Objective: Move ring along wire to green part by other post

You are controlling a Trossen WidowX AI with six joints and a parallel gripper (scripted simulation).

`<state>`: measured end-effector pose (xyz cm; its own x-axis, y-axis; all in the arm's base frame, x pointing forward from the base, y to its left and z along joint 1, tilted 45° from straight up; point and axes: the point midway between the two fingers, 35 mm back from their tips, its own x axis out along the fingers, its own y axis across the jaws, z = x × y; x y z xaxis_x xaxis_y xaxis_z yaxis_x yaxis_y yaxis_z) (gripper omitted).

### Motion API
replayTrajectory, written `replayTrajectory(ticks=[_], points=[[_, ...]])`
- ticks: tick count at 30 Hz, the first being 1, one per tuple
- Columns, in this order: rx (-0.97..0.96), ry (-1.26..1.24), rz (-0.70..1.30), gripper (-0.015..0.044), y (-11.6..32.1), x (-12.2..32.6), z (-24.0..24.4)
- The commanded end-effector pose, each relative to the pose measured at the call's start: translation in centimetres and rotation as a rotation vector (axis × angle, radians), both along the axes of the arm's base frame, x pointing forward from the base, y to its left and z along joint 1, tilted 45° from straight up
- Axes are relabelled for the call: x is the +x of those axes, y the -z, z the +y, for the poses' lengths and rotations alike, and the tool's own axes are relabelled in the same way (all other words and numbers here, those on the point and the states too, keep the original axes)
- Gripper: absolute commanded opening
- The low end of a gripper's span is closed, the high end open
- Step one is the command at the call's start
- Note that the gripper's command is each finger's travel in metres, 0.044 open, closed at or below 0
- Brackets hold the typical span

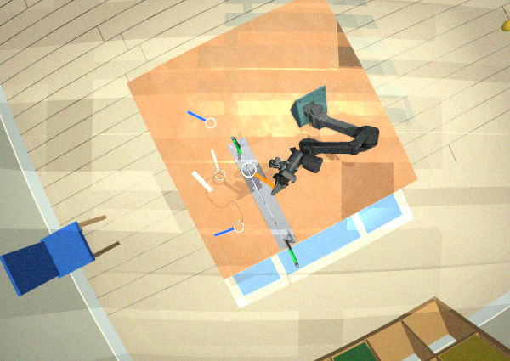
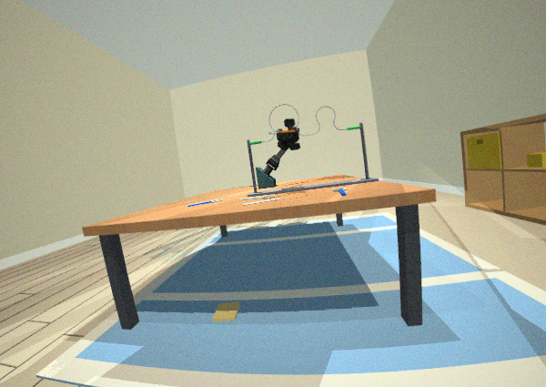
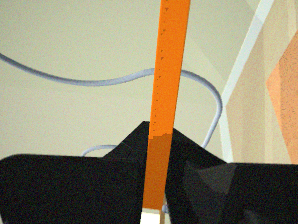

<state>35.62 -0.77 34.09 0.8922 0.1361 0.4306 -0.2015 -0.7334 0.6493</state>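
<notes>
My gripper (image 1: 274,188) (image 3: 153,129) is shut on the orange handle (image 1: 264,180) (image 2: 287,131) (image 3: 168,75), high above the table. The white ring (image 1: 241,170) lies about level, around the wire near the upper-left green part (image 1: 237,146) (image 2: 256,143). In the exterior view it is nearly edge-on beside the wire's large loop (image 2: 284,105). The thin grey wire (image 3: 100,82) passes behind the handle in the wrist view; contact cannot be told. The other green part (image 1: 293,256) (image 2: 354,127) is at the far post (image 2: 364,152). The ring is outside the wrist view.
The near post (image 2: 252,168) and far post stand on a long grey base (image 1: 268,205). A second wire hump (image 2: 326,106) rises toward the far post. Blue-handled rings (image 1: 196,115) (image 1: 224,232), a white-handled ring (image 1: 215,159) and a white bar (image 1: 201,181) lie on the table.
</notes>
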Motion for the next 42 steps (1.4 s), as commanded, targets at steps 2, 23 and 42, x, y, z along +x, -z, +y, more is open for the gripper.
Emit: replayTrajectory(ticks=[2, 23, 42], points=[[-0.129, 0.0, 0.014, -0.015, 1.6, 0.1, 1.3], [-0.62, 0.079, 0.111, -0.015, 8.5, 1.6, 4.8], [-1.088, 0.09, 0.149, -0.015, 16.1, 1.6, 4.2]])
